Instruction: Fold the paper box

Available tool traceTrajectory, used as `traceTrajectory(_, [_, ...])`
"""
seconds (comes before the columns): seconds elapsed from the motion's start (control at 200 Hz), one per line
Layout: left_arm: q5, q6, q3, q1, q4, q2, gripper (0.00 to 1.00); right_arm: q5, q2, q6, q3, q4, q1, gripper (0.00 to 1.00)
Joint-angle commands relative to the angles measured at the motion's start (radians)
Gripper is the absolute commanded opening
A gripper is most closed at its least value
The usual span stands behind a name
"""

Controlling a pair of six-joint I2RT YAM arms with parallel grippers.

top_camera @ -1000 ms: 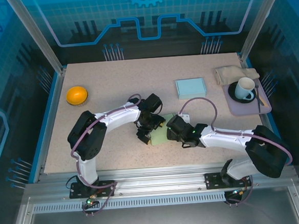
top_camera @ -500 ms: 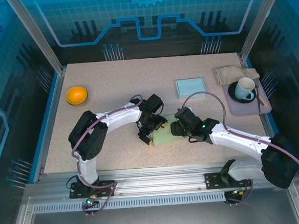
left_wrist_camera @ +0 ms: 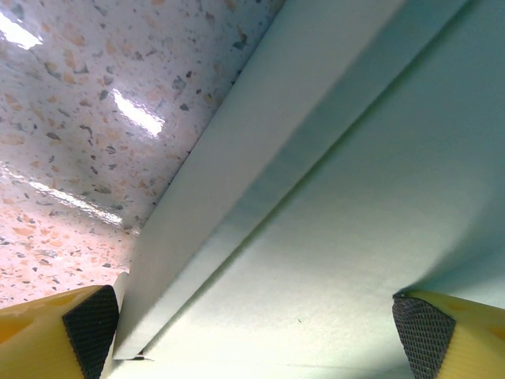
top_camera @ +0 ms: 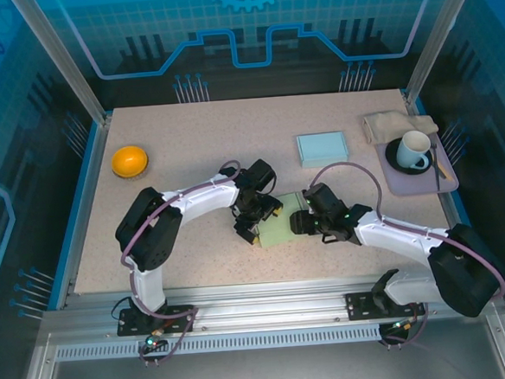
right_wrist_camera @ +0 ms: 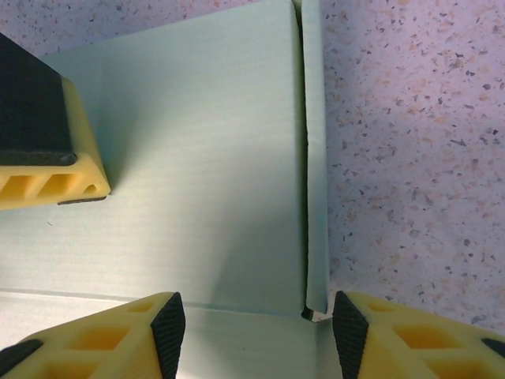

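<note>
Left gripper [left_wrist_camera: 256,332] jaws spread wide over paper box [top_camera: 281,229], right gripper [right_wrist_camera: 259,328] jaws half-spread astride its side flap [right_wrist_camera: 314,158]; closing off-crease could crumple flap or skid box.

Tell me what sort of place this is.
Probably a robot lab work cell, not a home: an aluminium frame fronts the speckled table, blue printed panels wall it in, and staged props, an orange bowl and a mug, are laid out.

Probably a robotics lab, aluminium frame [top_camera: 261,315], blue printed panels [top_camera: 250,33]
</note>
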Motion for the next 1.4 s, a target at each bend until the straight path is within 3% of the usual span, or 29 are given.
traceTrajectory(0.0, [-0.011, -0.016, -0.039, -0.003, -0.089, 0.057, 0.94, -0.035, 0.012, -0.007, -0.003, 0.008, -0.019, 0.51])
traceTrajectory(0.355, [-0.016, -0.015, -0.026, -0.004, -0.098, 0.064, 0.94, -0.104, 0.019, 0.040, -0.020, 0.034, -0.020, 0.38])
traceTrajectory(0.91, [-0.031, -0.009, -0.037, 0.002, -0.108, 0.073, 0.94, -0.125, -0.082, 0.052, -0.020, -0.147, -0.017, 0.41])
traceTrajectory(1.396, [-0.037, -0.012, -0.040, 0.002, -0.111, 0.074, 0.94, -0.157, -0.099, 0.006, -0.070, -0.028, -0.021, 0.31])
